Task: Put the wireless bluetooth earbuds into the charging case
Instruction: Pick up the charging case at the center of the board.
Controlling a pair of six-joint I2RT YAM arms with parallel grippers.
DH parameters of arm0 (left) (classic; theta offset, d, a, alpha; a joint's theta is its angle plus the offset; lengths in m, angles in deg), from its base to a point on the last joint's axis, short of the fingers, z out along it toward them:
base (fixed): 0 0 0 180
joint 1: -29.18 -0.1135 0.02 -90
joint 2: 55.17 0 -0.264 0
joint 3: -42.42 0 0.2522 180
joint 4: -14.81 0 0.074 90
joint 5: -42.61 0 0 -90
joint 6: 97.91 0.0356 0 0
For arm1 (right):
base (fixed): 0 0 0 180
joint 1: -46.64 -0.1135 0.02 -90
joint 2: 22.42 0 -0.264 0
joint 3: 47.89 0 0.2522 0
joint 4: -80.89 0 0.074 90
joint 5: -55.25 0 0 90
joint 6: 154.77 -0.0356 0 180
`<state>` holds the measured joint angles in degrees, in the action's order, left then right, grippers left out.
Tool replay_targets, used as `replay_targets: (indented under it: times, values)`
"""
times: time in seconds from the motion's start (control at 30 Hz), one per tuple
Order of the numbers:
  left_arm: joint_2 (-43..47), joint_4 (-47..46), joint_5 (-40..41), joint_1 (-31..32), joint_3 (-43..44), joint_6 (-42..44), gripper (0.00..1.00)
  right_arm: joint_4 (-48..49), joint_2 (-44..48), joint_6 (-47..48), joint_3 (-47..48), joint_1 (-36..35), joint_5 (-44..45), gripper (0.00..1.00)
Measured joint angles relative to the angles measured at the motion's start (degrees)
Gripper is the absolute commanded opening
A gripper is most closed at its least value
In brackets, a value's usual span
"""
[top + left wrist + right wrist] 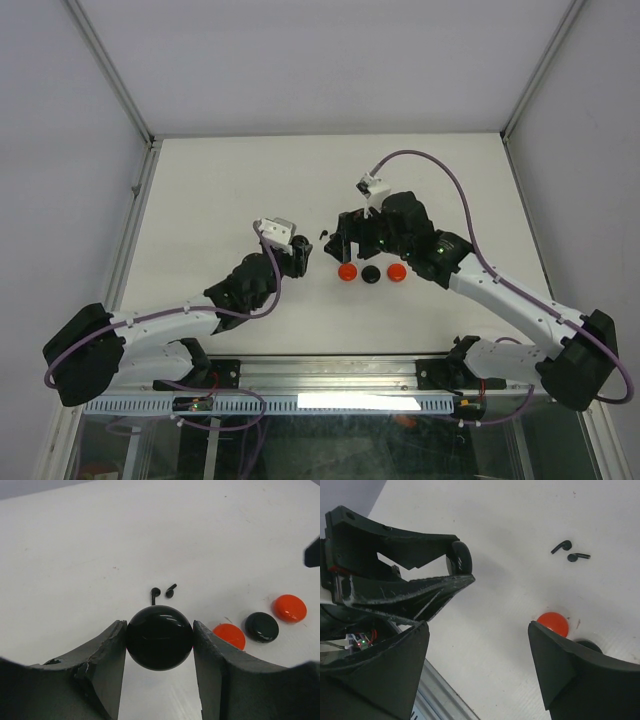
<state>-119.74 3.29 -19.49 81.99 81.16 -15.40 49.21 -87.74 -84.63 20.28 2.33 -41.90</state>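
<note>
Earbuds [155, 593], 2 tiny black comma-shaped plastic pieces, lie on the matte white tabletop [75, 555] just beyond the left claw [160, 625], which pinches a glossy round black disc [159, 640] by its edges. Beside it sit 3 smooth domed buttons [261, 627]: red, black, red. Right claw [477, 627] hangs spread near them, empty.

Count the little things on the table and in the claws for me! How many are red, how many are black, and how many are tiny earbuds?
Red discs: 2
Black discs: 2, one of them held in the left gripper
Black earbuds: 2
Total: 6
</note>
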Motion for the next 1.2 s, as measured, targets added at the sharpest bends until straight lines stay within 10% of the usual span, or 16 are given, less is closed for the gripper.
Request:
replay_targets:
  times: [0.97, 1.2]
  values:
    - [1.95, -20.46, -13.49, 6.12, -6.12, 19.10, 0.38, 2.27, -8.74, -2.36, 4.50, 0.00, -14.08, 0.30]
    - [1.97, -20.35, -13.51, 6.10, -6.19, 19.28, 0.57, 3.52, -8.81, -2.25, 3.74, 0.57, -14.91, 0.11]
